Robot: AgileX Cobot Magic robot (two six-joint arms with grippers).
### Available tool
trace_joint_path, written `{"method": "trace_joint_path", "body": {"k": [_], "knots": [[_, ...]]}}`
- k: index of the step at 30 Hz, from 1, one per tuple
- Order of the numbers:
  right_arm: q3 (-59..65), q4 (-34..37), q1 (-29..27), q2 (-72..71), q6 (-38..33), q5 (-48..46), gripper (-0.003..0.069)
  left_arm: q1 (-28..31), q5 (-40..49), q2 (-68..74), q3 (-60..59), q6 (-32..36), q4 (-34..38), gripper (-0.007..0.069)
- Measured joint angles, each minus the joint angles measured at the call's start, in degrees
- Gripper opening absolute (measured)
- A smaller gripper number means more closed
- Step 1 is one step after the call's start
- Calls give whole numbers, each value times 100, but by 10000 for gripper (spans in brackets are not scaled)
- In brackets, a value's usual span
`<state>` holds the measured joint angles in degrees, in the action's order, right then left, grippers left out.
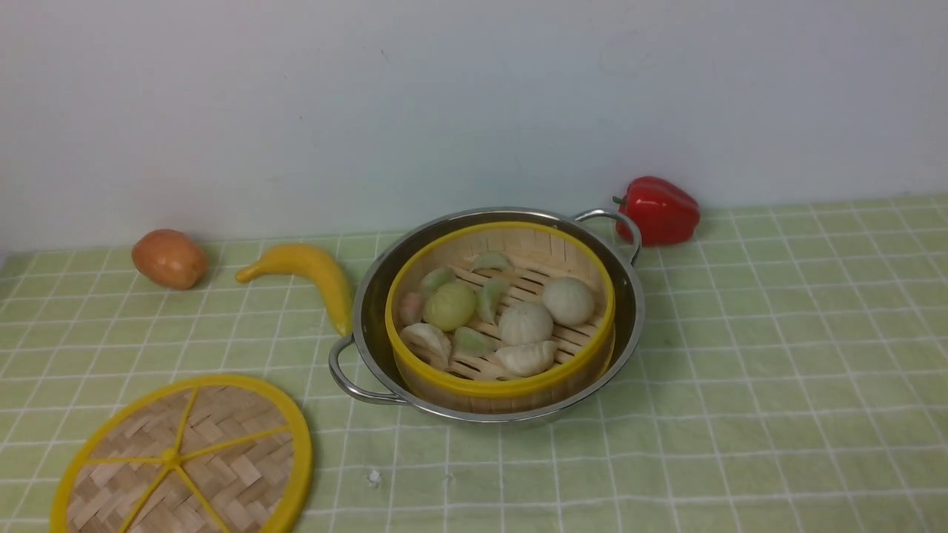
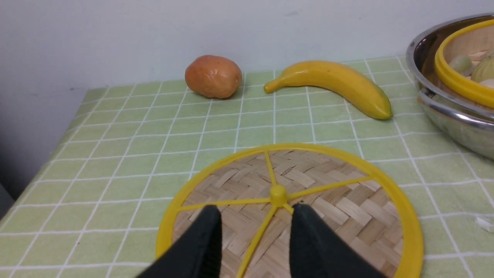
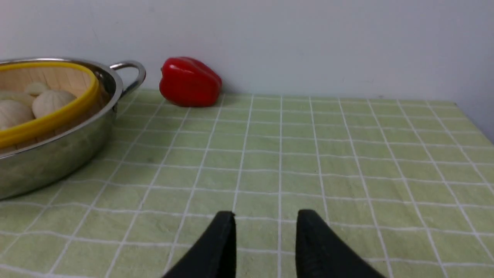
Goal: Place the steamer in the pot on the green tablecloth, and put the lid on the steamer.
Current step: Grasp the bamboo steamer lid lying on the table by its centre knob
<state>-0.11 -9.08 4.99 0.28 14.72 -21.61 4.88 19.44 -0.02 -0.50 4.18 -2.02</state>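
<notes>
The steamer (image 1: 511, 386), a bamboo basket with yellow rims holding pale dumplings and buns, sits inside the shiny pot (image 1: 374, 296) on the green tablecloth (image 1: 778, 355). The lid (image 1: 222, 459) lies flat on the cloth at the near left, apart from the pot. Neither arm shows in the front view. My left gripper (image 2: 256, 212) is part open, well above the table and short of the lid (image 2: 347, 200), its black fingers seen either side of a yellow spoke near the hub. The right gripper (image 3: 265, 216) is part open over bare cloth, beside the pot (image 3: 50, 158), with nothing between its fingers.
A brown potato (image 1: 169, 257) and a yellow banana (image 1: 311, 270) lie behind the lid, the banana's tip close to the pot. A red pepper (image 1: 661, 210) rests by the pot's far handle against the white wall. A small white scrap (image 1: 372, 476) lies in front.
</notes>
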Motion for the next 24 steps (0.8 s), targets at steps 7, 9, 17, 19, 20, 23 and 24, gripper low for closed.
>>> {"method": "trace_joint_path", "body": {"k": [7,9,17,19,20,23,24], "knots": [[55,87,0,0,0,8,243,0,0,0,0,0,0,243],[55,87,0,0,0,8,243,0,0,0,0,0,0,243],[55,87,0,0,103,17,243,0,0,0,0,0,0,243],[55,89,0,0,111,17,243,0,0,0,0,0,0,243],[55,89,0,0,123,17,243,0,0,0,0,0,0,243],[55,89,0,0,129,17,243,0,0,0,0,0,0,243],[55,89,0,0,129,17,243,0,0,0,0,0,0,243]]}}
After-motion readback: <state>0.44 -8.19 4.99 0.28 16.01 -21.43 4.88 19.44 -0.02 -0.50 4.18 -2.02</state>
